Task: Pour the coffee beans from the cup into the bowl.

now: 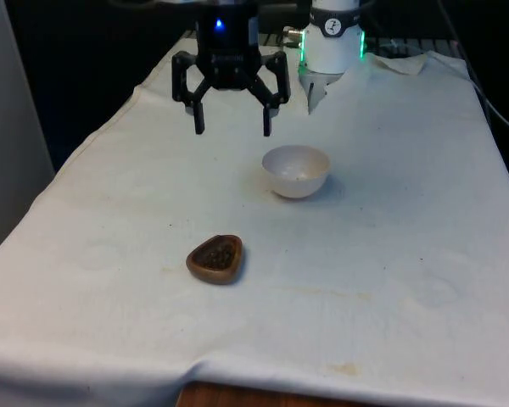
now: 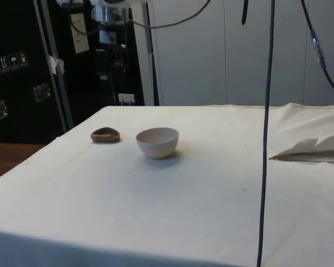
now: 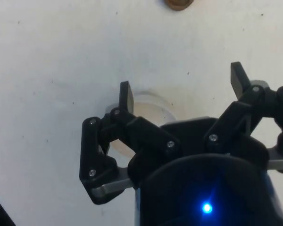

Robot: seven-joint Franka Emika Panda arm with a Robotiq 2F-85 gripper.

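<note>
A small brown cup with dark coffee beans inside stands on the white cloth toward the near side, also seen as the brown cup in the side view and at the picture's edge as the cup in the wrist view. A white bowl sits farther back; it is the bowl in the side view and partly hidden behind a finger as the bowl in the wrist view. My black gripper hangs open in the air, roughly above the bowl and toward the front view's left, holding nothing. The gripper has its fingers spread wide.
The white cloth covers the whole table, with a torn flap near the robot base. A folded piece of cloth lies at the side view's right. A black cable hangs down in front of the side camera.
</note>
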